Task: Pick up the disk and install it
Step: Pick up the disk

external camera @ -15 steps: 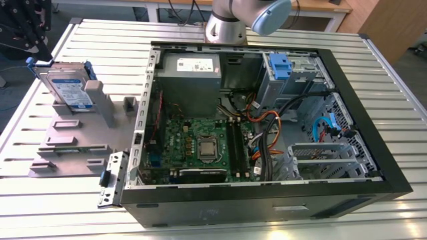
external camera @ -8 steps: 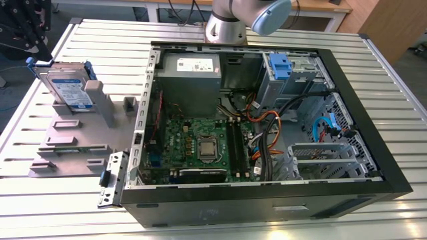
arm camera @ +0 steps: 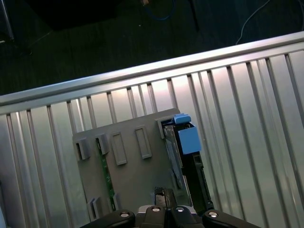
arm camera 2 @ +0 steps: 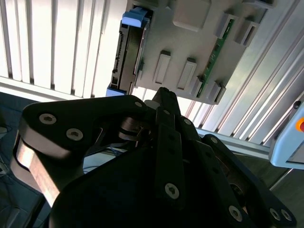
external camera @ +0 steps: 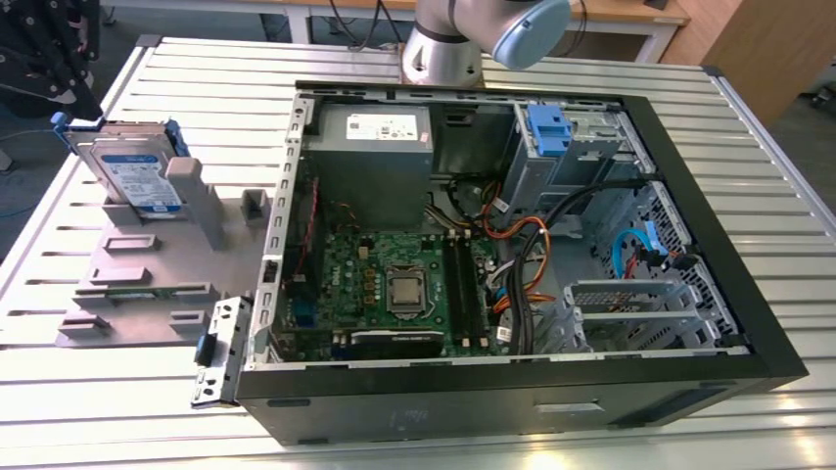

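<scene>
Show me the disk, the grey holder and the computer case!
disk [external camera: 136,178]: exterior view, on its label.
grey holder [external camera: 183,260]: exterior view, on its flat base.
computer case [external camera: 484,403]: exterior view, on its black outer wall.

The arm [external camera: 444,49] runs off the exterior view's far edge. A holder [external camera: 196,201] hides the disk's [external camera: 131,168] lower end. Both wrist views crop the gripper [arm camera 2: 164,95] [arm camera: 162,192].
</scene>
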Controlling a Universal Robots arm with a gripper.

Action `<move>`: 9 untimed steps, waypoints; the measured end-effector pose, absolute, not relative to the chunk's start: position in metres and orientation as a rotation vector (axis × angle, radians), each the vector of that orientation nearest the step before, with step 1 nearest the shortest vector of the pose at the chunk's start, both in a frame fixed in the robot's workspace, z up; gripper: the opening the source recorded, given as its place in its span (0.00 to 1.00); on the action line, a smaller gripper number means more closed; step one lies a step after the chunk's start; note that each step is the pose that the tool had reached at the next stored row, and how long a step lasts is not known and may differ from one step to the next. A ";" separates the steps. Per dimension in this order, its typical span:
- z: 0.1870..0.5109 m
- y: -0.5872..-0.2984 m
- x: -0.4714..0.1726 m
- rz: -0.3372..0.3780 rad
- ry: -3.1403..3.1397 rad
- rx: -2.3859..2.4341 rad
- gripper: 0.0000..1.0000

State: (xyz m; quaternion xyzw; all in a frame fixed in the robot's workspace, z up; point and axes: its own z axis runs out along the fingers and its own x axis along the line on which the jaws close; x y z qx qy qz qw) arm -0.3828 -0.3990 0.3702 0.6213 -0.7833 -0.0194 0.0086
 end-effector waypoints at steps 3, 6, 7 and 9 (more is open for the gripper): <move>0.370 -0.399 -0.383 -0.061 -2.444 1.945 0.11; 0.370 -0.399 -0.383 -0.061 -2.441 1.949 0.11; 0.370 -0.399 -0.383 -0.061 -2.440 1.950 0.11; 0.370 -0.399 -0.383 -0.061 -2.438 1.953 0.11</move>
